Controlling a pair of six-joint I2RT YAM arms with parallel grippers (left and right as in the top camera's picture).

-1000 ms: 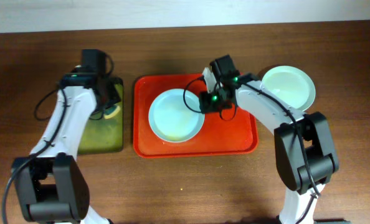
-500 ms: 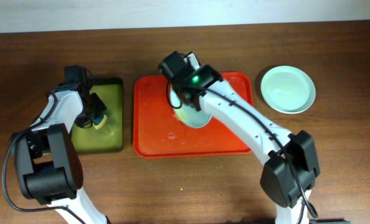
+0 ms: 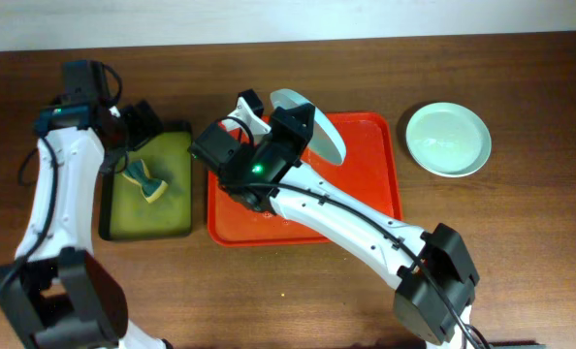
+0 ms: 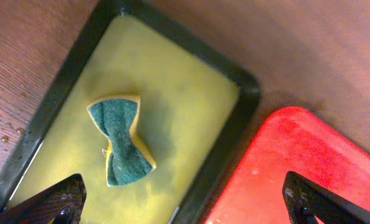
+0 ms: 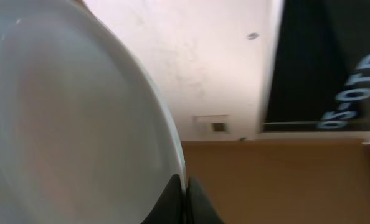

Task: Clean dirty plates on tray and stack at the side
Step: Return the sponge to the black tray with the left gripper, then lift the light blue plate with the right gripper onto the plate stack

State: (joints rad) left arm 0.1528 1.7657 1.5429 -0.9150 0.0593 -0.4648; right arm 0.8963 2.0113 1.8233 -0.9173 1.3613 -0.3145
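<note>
Right arm (image 3: 366, 218) extended, tool (image 5: 186, 196) gripping tilted plate (image 3: 322, 136)

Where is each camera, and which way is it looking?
Overhead: above the table, looking straight down at the red tray, black tray, green plate, left arm and right arm.
Left wrist: on the left arm, looking down at the sponge in the black tray; its open fingertips show at the bottom corners.
Right wrist: on the right arm, looking sideways past the tilted plate at a wall; its hand pinches the rim.
Shared: overhead and left wrist both show the sponge.
</note>
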